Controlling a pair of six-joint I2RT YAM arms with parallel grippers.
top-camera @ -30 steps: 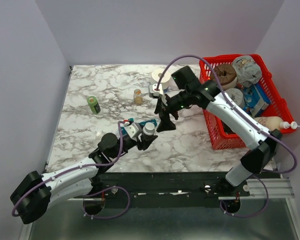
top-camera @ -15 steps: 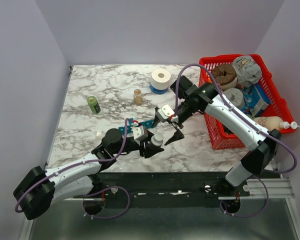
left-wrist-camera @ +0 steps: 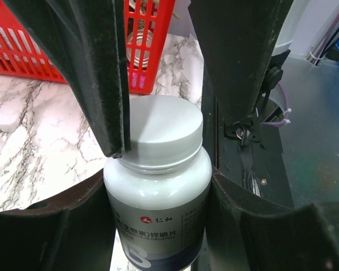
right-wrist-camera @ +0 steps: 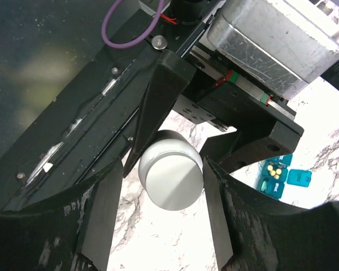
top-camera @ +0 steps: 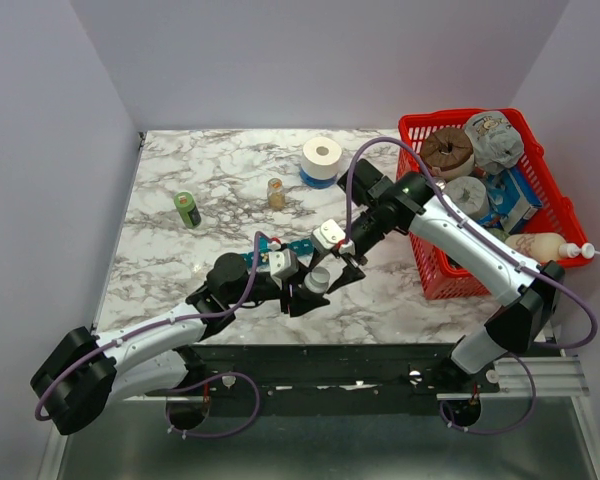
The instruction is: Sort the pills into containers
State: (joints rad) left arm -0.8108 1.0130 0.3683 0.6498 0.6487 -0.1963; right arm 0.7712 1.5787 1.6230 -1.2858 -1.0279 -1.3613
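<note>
Left wrist: bottle (left-wrist-camera: 158, 186) labelled 仁和 pinched in left jaws; right jaws' grip unclear.

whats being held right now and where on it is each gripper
The left gripper holds the white bottle by its body. The right gripper has its fingers on either side of the cap; whether they grip it cannot be told.
</note>
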